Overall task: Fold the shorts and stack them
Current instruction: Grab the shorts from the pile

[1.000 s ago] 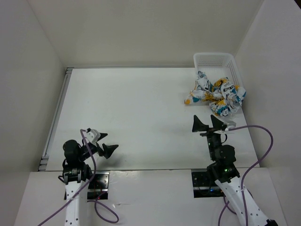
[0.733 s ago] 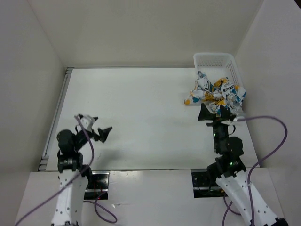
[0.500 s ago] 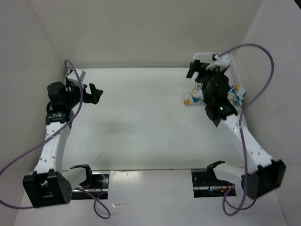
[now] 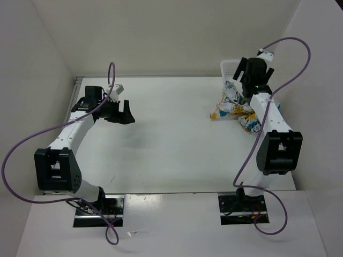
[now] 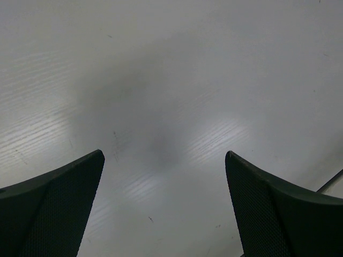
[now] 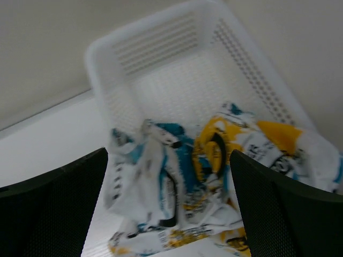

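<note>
The table (image 4: 161, 155) is a plain white surface enclosed by white walls, with both arm bases bolted at its near edge. The left arm reaches forward along the left side. The left gripper (image 4: 120, 114) hangs above the bare tabletop in the far-left area, well apart from the task item. In the left wrist view, its two dark fingers (image 5: 53, 209) are spread wide, nothing lies between them, and a soft shadow falls on the table below. The right arm extends along the right side to the far-right corner. The shorts (image 4: 244, 110) lie there as a crumpled, unfolded heap of white fabric with teal, orange-yellow and black print. The heap fills the near end of the white mesh basket (image 4: 252, 65), and part of it spills over the near-left edge onto the table. The right gripper (image 6: 169, 155) is held above this heap with its fingers set wide apart, one on either side of the fabric in the right wrist view, and grips nothing. The far half of the basket shows bare mesh.
</note>
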`<state>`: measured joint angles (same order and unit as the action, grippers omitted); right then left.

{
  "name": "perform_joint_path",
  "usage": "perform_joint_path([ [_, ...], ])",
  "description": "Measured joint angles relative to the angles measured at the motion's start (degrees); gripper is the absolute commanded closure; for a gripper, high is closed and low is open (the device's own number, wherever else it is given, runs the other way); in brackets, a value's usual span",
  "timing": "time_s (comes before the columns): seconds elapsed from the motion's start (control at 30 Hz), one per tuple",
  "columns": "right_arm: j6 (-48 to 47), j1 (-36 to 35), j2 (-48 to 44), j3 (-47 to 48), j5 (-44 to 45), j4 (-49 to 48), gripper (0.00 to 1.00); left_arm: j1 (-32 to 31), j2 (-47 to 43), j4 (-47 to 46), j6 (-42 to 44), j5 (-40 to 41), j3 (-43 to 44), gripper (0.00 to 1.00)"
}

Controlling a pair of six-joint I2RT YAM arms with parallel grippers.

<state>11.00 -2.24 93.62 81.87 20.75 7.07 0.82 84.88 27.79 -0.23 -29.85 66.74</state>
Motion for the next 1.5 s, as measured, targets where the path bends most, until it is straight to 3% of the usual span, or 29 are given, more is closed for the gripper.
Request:
perform_joint_path([
  [0.23, 3.85, 10.16, 6.43, 1.68, 5.64, 10.60, 0.01, -1.84, 0.00, 0.22, 0.00, 1.14, -1.88, 0.00],
  [0.63, 5.90, 9.99, 7.45, -1.90, 9.81, 15.13, 0.03, -1.88, -0.11, -0.42, -0.02, 1.49, -3.93, 0.00],
  [0.73, 5.90, 9.99, 7.45, -3.72, 10.10, 16.17, 0.24, -1.88, -0.24, -0.35, -0.02, 1.49, -4.85, 0.00],
  [0.77, 5.95, 9.99, 7.45, -4.00, 10.19, 16.55, 0.34, -1.88, -0.33, -0.33, 0.00, 1.49, -5.03, 0.00],
  [0.8, 5.97, 9.99, 7.45, -4.17, 10.34, 16.63, 0.53, -1.88, -0.39, -0.31, 0.00, 1.46, -5.07, 0.00],
  [0.9, 6.19, 9.88, 7.37, -4.31, 11.45, 16.63, 0.75, -2.14, -0.87, -0.39, 0.00, 1.46, -5.18, 0.00],
  [0.97, 6.29, 9.70, 6.82, -4.50, 12.13, 16.55, 0.78, -2.25, -1.44, -0.33, 0.00, 1.42, -5.27, 0.00],
  [1.13, 6.38, 7.93, 3.58, -4.76, 13.22, 16.55, 1.00, -2.58, -2.10, -0.42, 0.00, 1.25, -5.33, 0.00],
  [1.3, 6.64, 2.49, -0.87, -5.03, 14.14, 15.15, 1.00, -2.86, -2.12, -0.42, 0.00, 1.07, -5.68, 0.00],
  [1.5, 5.42, -9.16, -7.72, -4.83, 15.28, 10.43, 1.00, -2.84, -2.14, -1.27, 0.00, 1.18, -5.49, 0.00],
])
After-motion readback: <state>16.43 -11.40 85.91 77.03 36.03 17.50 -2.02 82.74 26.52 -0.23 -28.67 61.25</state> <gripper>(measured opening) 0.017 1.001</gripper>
